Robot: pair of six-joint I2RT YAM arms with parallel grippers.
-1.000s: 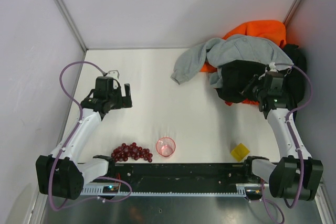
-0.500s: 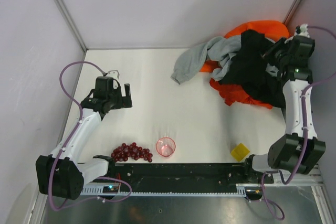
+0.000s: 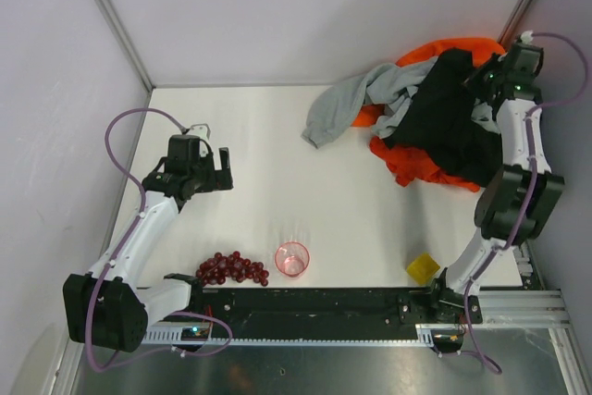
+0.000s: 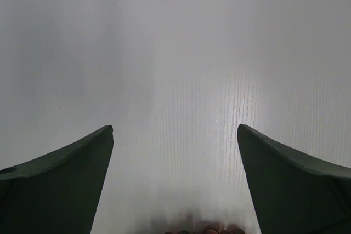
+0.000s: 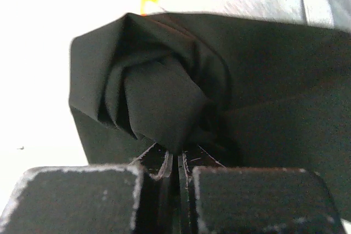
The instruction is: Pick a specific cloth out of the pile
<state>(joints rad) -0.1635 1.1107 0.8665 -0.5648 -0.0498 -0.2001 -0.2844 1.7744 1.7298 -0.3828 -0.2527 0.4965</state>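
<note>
White table [image 3: 268,136]: one pile [image 3: 407,90], one cup [image 3: 292,259], left fingers [image 4: 60,184] apart, right fingers [image 5: 82,201] clamped on black cloth [image 5: 164,97].

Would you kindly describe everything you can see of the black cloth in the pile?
The black cloth is thin, matte and soft-looking, spread wide and wrinkled. It lies over part of the grey sweatshirt and the red-orange cloth. The right gripper is shut on a bunched fold at its far right edge.
</note>
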